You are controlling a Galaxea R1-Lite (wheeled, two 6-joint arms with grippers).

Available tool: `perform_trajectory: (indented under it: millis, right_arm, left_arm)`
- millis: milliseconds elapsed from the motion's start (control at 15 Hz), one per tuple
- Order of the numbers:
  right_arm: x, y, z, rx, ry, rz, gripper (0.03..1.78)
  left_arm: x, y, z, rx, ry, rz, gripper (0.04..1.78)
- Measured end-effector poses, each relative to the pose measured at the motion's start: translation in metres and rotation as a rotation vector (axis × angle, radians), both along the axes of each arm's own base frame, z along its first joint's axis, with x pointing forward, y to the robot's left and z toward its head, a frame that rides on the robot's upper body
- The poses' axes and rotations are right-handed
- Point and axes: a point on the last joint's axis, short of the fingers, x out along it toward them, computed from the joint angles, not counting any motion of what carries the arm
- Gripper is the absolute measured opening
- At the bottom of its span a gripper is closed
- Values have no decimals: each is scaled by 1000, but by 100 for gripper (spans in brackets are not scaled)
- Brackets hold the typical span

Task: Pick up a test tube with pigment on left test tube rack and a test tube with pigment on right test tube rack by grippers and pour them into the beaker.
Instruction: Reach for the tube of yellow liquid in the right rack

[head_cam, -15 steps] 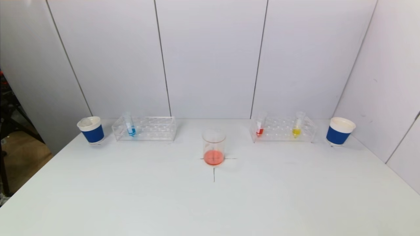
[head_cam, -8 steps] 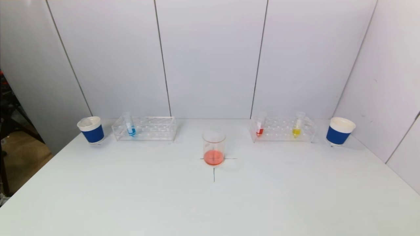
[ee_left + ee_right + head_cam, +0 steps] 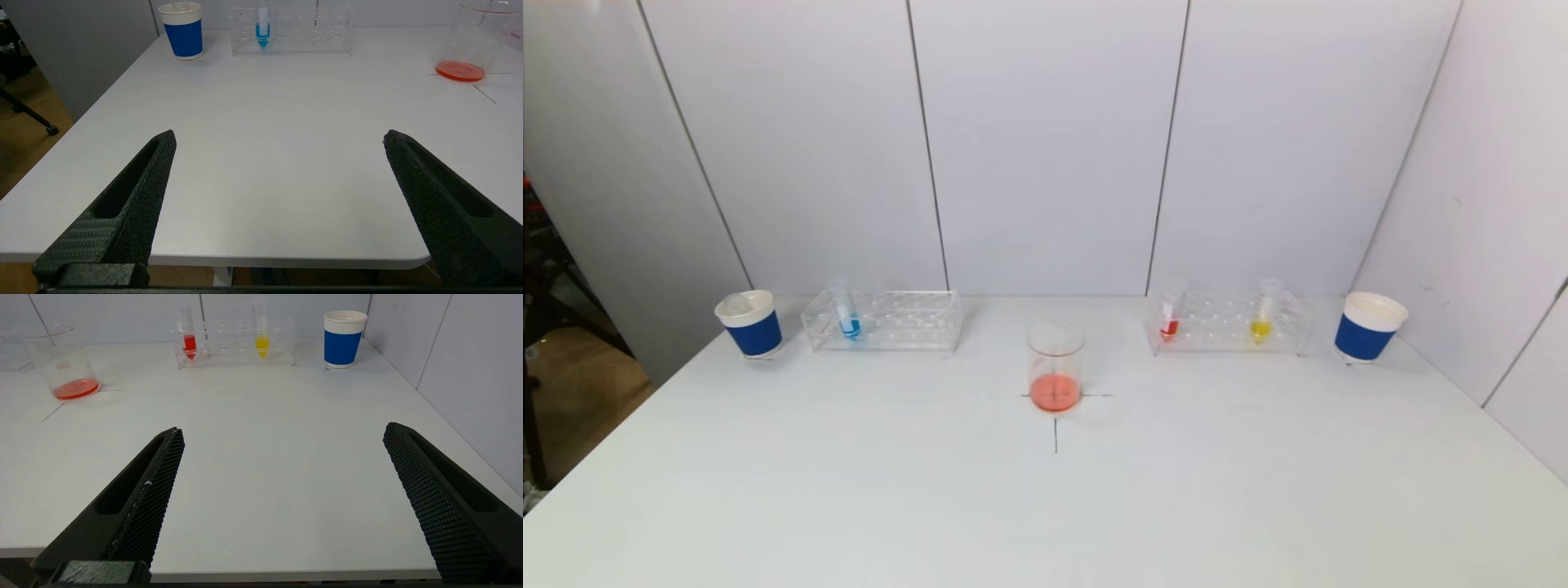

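A clear beaker [image 3: 1055, 367] with orange-red liquid stands mid-table on a cross mark. The left clear rack [image 3: 886, 320] at the back holds one tube with blue pigment [image 3: 848, 312]. The right clear rack [image 3: 1227, 321] holds a tube with red pigment [image 3: 1170, 317] and one with yellow pigment [image 3: 1263, 315]. Neither gripper shows in the head view. In the left wrist view, my left gripper [image 3: 279, 139] is open and empty over the table's front edge, far from the blue tube [image 3: 262, 24]. In the right wrist view, my right gripper [image 3: 282, 433] is open and empty at the front edge, far from the red tube [image 3: 188, 341] and the yellow tube [image 3: 262, 339].
A blue-and-white paper cup [image 3: 749, 323] stands left of the left rack and holds something pale. Another such cup [image 3: 1369, 327] stands right of the right rack. White wall panels close the back and right side. The table's left edge drops to the floor.
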Motion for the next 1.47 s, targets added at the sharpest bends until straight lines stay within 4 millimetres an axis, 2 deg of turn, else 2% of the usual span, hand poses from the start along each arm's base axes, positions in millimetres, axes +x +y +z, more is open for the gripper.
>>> perform_trajectory:
  millis: [333, 467, 667, 800, 1000, 1200, 1467]
  right_arm:
    - [0, 0, 0, -11, -3, -2, 177]
    - [-2, 0, 8, -14, -28, 6, 177]
    - [-13, 1, 39, -29, -107, 23, 177]
    - [-18, 1, 69, -37, -155, 24, 177]
    - [-15, 1, 115, -41, -182, 25, 177]
    - [3, 1, 157, -39, -167, 28, 177]
    - [53, 1, 190, -36, -146, 28, 177]
  left_arm:
    - [0, 0, 0, 0, 0, 0, 177]
    - [0, 0, 0, 0, 0, 0, 177]
    - [0, 0, 0, 0, 0, 0, 177]
    - [0, 0, 0, 0, 0, 0, 177]
    - [0, 0, 0, 0, 0, 0, 177]
    - [0, 0, 0, 0, 0, 0, 177]
    - [0, 0, 0, 0, 0, 0, 177]
